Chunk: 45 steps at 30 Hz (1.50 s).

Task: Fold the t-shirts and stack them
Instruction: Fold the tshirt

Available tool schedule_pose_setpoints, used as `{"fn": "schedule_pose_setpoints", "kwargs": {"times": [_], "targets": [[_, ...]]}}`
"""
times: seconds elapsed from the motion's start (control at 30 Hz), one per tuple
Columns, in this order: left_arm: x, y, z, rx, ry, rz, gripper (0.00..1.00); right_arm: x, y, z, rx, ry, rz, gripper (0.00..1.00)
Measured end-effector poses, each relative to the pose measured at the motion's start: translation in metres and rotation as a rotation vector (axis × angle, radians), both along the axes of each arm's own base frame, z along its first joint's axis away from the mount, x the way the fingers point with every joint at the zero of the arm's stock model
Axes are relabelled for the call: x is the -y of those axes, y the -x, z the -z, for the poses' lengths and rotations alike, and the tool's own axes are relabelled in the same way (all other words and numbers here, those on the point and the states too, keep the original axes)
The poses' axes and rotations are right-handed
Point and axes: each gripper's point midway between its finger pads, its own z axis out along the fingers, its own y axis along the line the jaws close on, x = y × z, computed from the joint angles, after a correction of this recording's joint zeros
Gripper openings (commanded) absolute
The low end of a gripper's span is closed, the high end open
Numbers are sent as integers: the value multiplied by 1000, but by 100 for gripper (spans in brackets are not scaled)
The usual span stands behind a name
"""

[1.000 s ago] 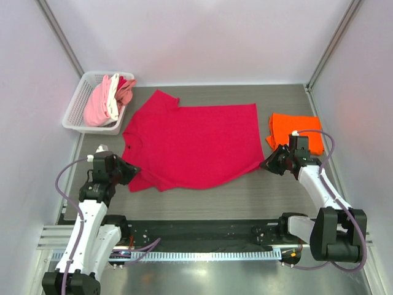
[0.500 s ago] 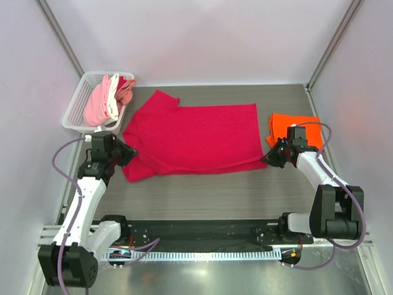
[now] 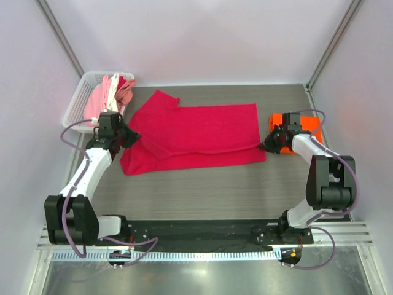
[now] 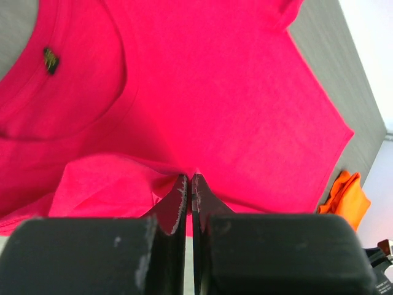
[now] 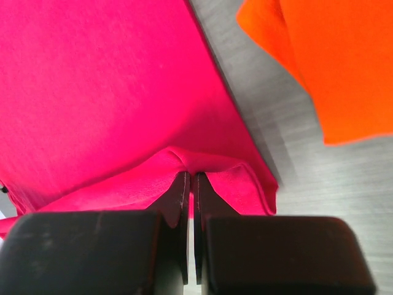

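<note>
The crimson t-shirt (image 3: 196,132) lies spread across the table's middle, its near edge lifted and carried back over itself. My left gripper (image 3: 131,136) is shut on the shirt's left near edge; in the left wrist view the cloth (image 4: 215,92) bunches at the fingertips (image 4: 189,179), with the neck label (image 4: 50,59) ahead. My right gripper (image 3: 265,145) is shut on the right near corner, cloth (image 5: 110,92) pinched at the tips (image 5: 190,175). The folded orange t-shirt (image 3: 302,128) lies at the right, also in the right wrist view (image 5: 331,55).
A white basket (image 3: 80,101) at the back left holds pink and white shirts (image 3: 109,92). Grey table (image 3: 196,190) lies bare in front of the crimson shirt. Enclosure walls stand on the left, right and back.
Both grippers have moved away from the arm bases toward the back, carrying the crimson shirt's near edge over the rest of it. The shirt's visible near half has shrunk.
</note>
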Motion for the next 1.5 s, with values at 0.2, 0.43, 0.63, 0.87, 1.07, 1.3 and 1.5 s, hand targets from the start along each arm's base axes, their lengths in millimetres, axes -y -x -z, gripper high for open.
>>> {"fn": "schedule_pose_setpoints", "kwargs": {"times": [0.2,0.43,0.63,0.87,1.07,1.3,1.5], "targets": [[1,-25,-14,42,-18,-1,0,-2,-15,-1,15,-6,6,1],[14,-56,-19,61,-68,43,0,0,-20,-3,31,-1,19,1],[13,-73,-4,23,-96,41,0,1,-22,1,26,1,33,20],[16,-97,7,-2,-116,56,4,3,-25,8,18,36,51,71],[16,-108,-14,29,-155,88,68,-5,-9,-13,99,98,40,66],[20,-91,-35,69,-171,110,94,-5,38,8,91,98,103,53],[24,-29,-42,94,-140,83,99,2,52,30,73,71,223,56]]}}
